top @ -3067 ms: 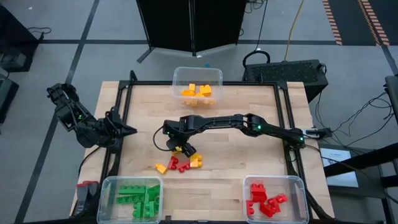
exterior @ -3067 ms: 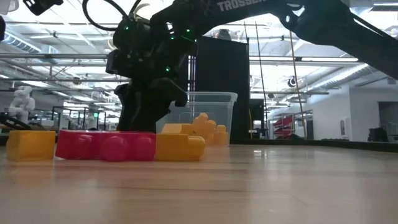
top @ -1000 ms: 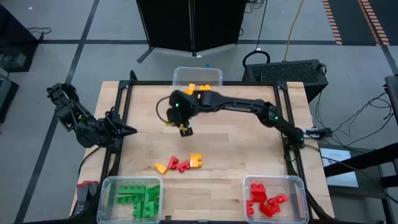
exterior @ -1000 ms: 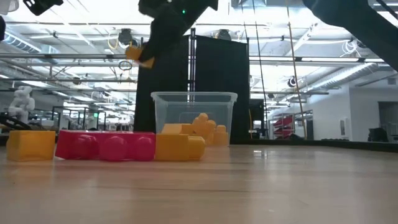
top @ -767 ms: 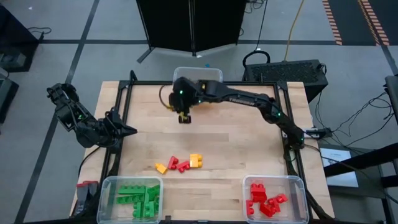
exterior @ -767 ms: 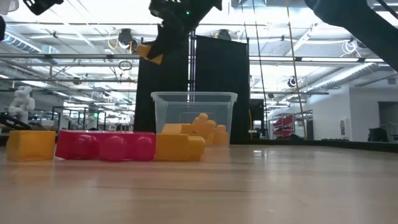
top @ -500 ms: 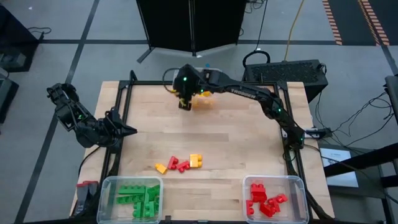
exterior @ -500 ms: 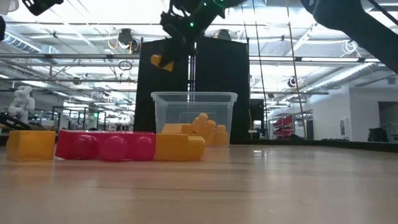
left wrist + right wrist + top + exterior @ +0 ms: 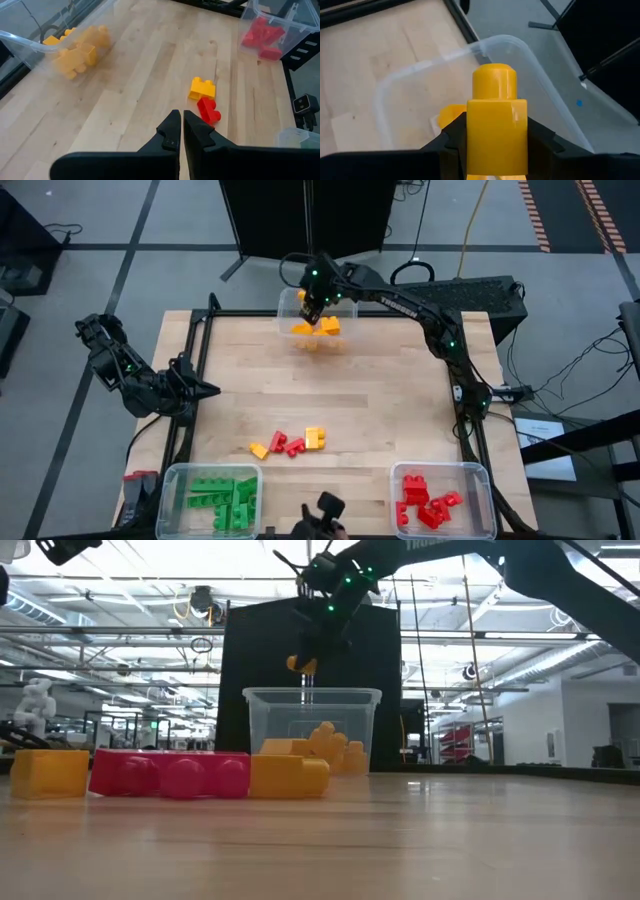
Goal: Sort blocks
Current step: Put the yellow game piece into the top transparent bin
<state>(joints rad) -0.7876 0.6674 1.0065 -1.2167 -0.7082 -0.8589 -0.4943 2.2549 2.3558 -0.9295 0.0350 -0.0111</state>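
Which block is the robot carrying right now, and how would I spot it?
Find the clear bin at the table's far edge, the one with yellow-orange blocks inside. Above it hangs the right end effector, shut on a single yellow-orange block with one round stud. It is the only block held in the air; the others lie in bins or on the wood.

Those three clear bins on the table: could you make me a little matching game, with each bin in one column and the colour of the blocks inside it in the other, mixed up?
Column one:
1. far bin, under the right arm's fingers
2. near bin on the left arm's side
3. near bin on the right arm's side

Column two:
A. red blocks
B. yellow-orange blocks
C. green blocks

Pairs: 1-B, 2-C, 3-A.
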